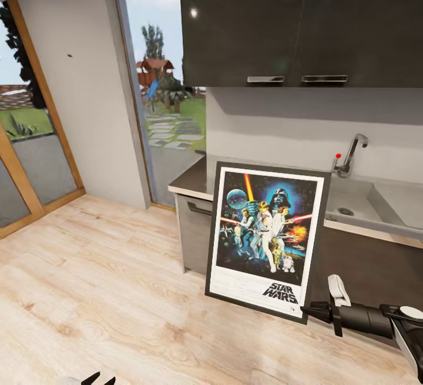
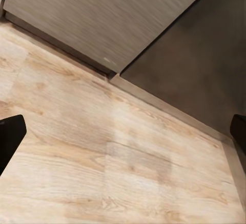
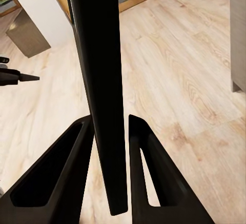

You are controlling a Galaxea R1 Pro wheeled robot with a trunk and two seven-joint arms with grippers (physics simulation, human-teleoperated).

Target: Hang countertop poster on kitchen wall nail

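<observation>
Black-framed poster point(image 1: 267, 238) hangs mid-frame, its lower right corner clamped by the right gripper point(image 1: 310, 311); the left gripper point(image 2: 123, 131) is spread wide.

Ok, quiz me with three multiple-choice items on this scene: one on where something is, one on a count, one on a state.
1. Where is the nail?
A. on the wall left of the glass door
B. above the tap
C. on the cabinet door

2. How many handles show on the upper cabinets?
A. one
B. two
C. four

3. What is the right gripper doing?
A. hanging open
B. clamped on the poster's edge
C. resting on the sink

Answers: 1 A, a dark speck sits on that pale wall. 2 B, two bars side by side. 3 B, its fingers pinch the poster frame.
</observation>
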